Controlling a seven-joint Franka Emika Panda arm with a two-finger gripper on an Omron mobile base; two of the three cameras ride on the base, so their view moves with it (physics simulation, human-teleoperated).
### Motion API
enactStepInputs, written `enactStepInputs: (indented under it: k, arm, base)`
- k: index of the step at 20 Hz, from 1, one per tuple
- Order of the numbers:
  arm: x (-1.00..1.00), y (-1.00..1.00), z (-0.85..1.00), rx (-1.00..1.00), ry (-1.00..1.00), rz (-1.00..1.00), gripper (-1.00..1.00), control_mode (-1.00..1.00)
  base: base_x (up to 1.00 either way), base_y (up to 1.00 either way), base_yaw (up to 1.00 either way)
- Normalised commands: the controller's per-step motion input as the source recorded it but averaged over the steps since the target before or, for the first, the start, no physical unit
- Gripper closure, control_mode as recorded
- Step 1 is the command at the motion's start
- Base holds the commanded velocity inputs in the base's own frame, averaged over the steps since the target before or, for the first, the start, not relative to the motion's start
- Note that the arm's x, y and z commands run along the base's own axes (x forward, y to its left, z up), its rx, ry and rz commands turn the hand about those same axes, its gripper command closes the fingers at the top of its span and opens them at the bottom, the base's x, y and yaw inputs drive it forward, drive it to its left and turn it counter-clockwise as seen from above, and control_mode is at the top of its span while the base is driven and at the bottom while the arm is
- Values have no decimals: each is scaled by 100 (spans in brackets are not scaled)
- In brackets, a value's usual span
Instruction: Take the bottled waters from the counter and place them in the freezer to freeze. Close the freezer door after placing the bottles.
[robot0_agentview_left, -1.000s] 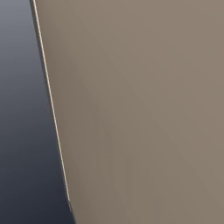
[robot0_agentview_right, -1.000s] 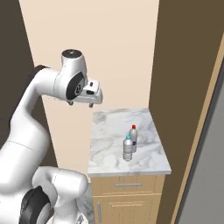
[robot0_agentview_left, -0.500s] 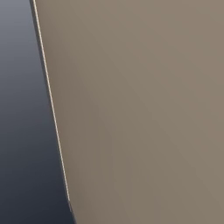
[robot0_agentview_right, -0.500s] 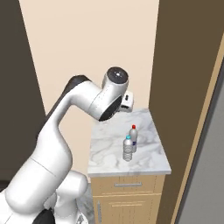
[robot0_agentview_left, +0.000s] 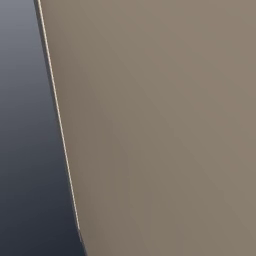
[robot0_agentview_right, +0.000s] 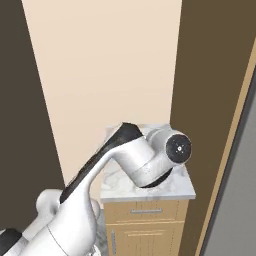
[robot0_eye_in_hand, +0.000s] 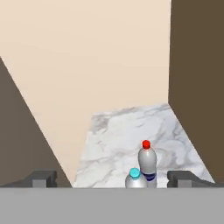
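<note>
Clear bottles (robot0_eye_in_hand: 147, 164), seemingly ribbed, veined marble counter (robot0_eye_in_hand: 118, 135)

The scene is lit evenly and softly, with no glare. A faint shadow is cast beneath the arm (robot0_agentview_right: 100, 170) onto the counter (robot0_agentview_right: 182, 187) near its front edge. The left base view is seen smooth and featureless, shading darker toward the bottom left. Edges are rendered slightly soft and low in detail; no distortion is noticed.

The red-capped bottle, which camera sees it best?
The hand view: the red-capped bottle stands upright on the marble counter, behind the teal-capped bottle. In the right base view the arm covers it; the left base view faces a blank panel.
</note>
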Motion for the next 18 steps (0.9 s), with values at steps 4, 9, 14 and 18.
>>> enactStepInputs:
  k: [4,9,14,18]
  arm:
    - [-72,-35,-88,0,-36,8,-100,-100]
    - [-18,-44,-74,-2,-30,16,-100,-100]
    - [0,-12,-23,0,-32,27,-100,-100]
    - [0,0,-32,0,-9,24,-100,-100]
  base:
    - [0,0,0]
    - [0,0,0]
    - [0,0,0]
    - [0,0,0]
